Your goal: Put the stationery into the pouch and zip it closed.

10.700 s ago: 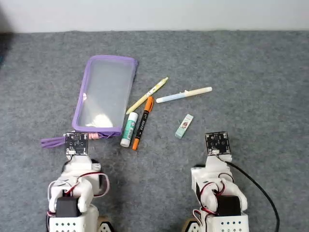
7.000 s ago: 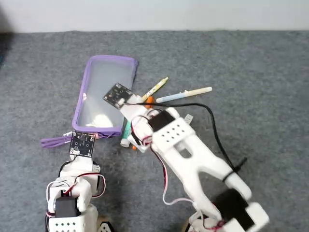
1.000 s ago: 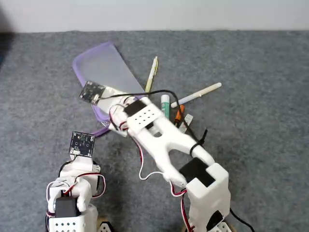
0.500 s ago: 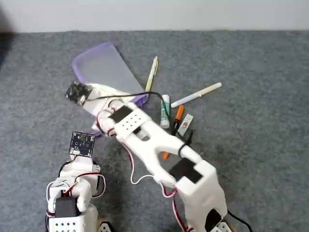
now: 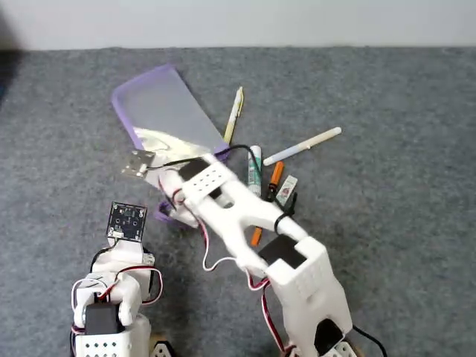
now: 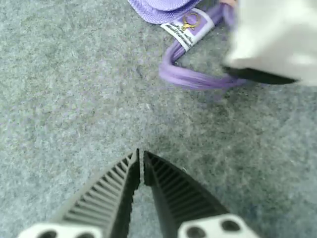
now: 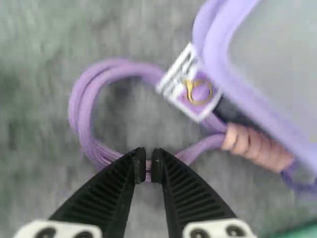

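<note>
Pouch [image 5: 160,108] lies flat on the grey desk [image 5: 387,111], set at an angle toward the far left, clear face up, purple trim. Right arm [image 5: 245,223] is stretched diagonally from the near right to the pouch's near end. In the high view it covers that end, and it also crosses the lower part of the orange pen [image 5: 274,177]. The rest of the stationery is loose on the desk to the right of the pouch: yellow pen [image 5: 234,115] just beside its edge, glue stick [image 5: 254,169] next to the arm, eraser [image 5: 286,190] beside the orange pen, pastel pen [image 5: 305,143] farther right. The right wrist view gives what the arm hides from above: right fingers [image 7: 114,188] pinching the purple strap [image 7: 81,111] loop. The pinch is near the label tag [image 7: 185,82] with its gold ring [image 7: 198,91] and a pink ribbed piece [image 7: 255,148] at the pouch corner. Left arm [image 5: 111,297] sits folded at the near left. Left fingers [image 6: 106,193] are pressed together on nothing, over bare desk. The left wrist view has the strap loop and the right arm's white body ahead of them, apart.
</note>
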{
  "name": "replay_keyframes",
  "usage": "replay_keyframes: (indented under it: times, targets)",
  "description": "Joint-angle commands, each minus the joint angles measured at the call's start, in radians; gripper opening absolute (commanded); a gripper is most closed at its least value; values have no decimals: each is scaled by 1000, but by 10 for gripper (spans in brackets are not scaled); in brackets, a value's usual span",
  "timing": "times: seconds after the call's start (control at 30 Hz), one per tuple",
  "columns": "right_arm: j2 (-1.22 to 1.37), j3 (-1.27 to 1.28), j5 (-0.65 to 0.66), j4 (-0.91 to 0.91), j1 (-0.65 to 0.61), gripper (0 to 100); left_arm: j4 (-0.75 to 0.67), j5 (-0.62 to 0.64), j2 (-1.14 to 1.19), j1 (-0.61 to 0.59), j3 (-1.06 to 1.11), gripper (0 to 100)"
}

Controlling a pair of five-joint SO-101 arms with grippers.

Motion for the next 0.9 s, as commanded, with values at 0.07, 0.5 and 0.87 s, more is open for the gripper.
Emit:
replay_keyframes:
  times: [0.07,0.5,0.87]
  targets:
    - [-8,-32,75,205,120,53,-12,-9,-12,-3,-12,14]
    - [-24,-34,252,521,409,53,-12,-9,-12,-3,-12,14]
    - [-367,-34,98,499,300,114,-12,-9,-12,-3,-12,14]
